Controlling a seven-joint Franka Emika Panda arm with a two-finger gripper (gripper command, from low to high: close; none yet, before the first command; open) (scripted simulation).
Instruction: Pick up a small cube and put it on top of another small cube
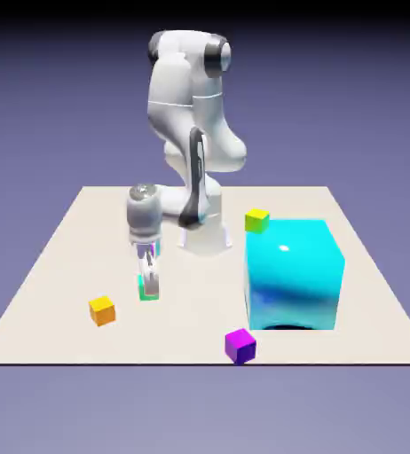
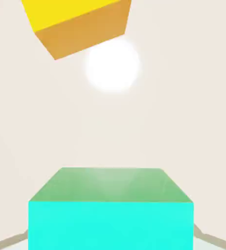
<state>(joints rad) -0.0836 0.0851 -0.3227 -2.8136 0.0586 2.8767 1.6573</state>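
The small teal-green cube is held above the table left of centre. My gripper points straight down over it, its fingers shut on the cube's two sides. In the hand view the same cube fills the bottom middle, and a grey fingertip shows at each lower corner pressed against it. A small orange cube lies on the table to the exterior view's left and nearer the front edge. It also appears at the top of the hand view as the orange cube.
A big glossy cyan cube stands at the exterior view's right. A small yellow-green cube sits on top of it, and a small purple cube lies near the table's front edge. The robot's base stands behind the gripper.
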